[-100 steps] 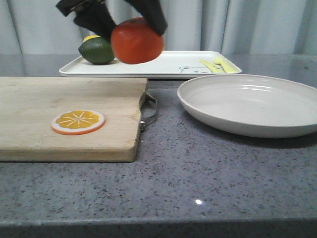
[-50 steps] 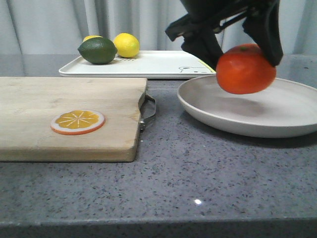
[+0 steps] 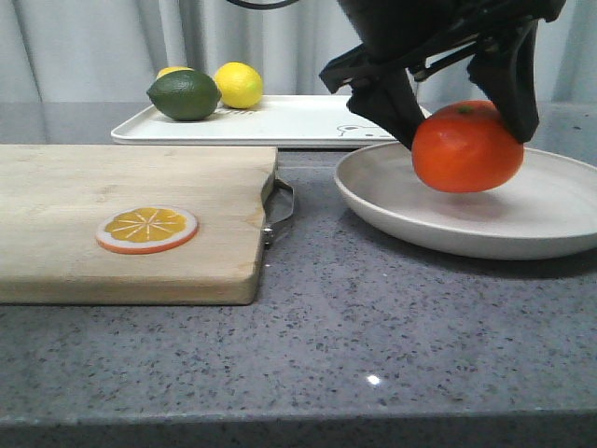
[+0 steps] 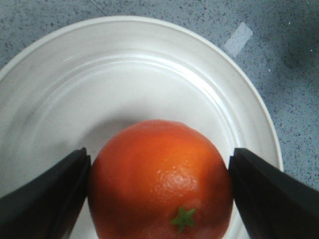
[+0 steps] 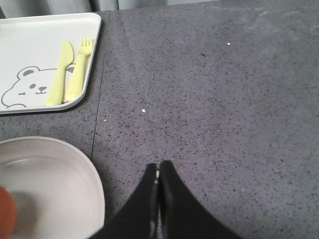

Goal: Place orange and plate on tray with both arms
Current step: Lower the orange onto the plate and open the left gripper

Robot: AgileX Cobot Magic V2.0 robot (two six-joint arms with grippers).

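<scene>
My left gripper [image 3: 465,129] is shut on the orange [image 3: 466,154], a round bright-orange fruit with a green stem mark [image 4: 183,218]. The orange hangs low over the middle of the wide off-white plate [image 3: 560,224] at the right of the table. In the left wrist view the black fingers [image 4: 55,194] press both sides of the orange [image 4: 159,184] above the plate [image 4: 99,74]. The white tray [image 3: 298,117] lies at the back, beyond the plate. My right gripper [image 5: 159,167] is shut on nothing, over bare table beside the plate's rim [image 5: 94,189].
A wooden cutting board [image 3: 112,187] with a metal handle [image 3: 280,210] covers the left. An orange slice disc [image 3: 147,229] lies on it. A green lime [image 3: 182,95] and a yellow lemon [image 3: 238,84] sit on the tray's left end. The bear and cutlery print [image 5: 65,72] is at its right end.
My left gripper has carried the orange from above the tray's left end rightward to over the plate, then lowered it a little. The lemon on the tray is now uncovered.
</scene>
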